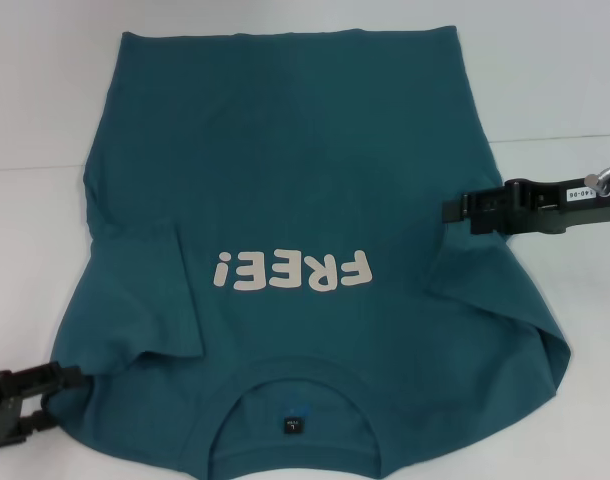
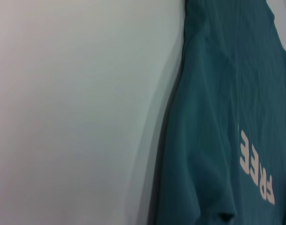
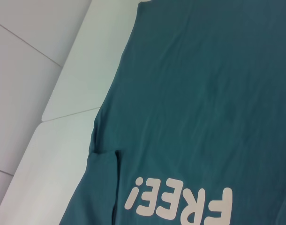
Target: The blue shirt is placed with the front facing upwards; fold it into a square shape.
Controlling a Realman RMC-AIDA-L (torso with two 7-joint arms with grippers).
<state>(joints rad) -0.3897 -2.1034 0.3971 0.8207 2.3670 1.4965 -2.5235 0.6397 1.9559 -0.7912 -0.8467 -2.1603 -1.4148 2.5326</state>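
The blue shirt [image 1: 315, 190] lies flat before me, print up, collar near — both sleeves look tucked in, main folds remain — my left gripper [image 1: 30, 395] and right gripper [image 1: 485, 210] at its sides, their grip I cannot tell.

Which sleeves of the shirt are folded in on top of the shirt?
The sleeve on the robot's left side of the blue shirt is folded in over the body. The sleeve on the right side is folded in too.

The shirt [image 1: 285, 180] carries "FREE!" in off-white letters across its chest. A small white sticker on the right gripper [image 1: 455, 208] has digits too small to read.
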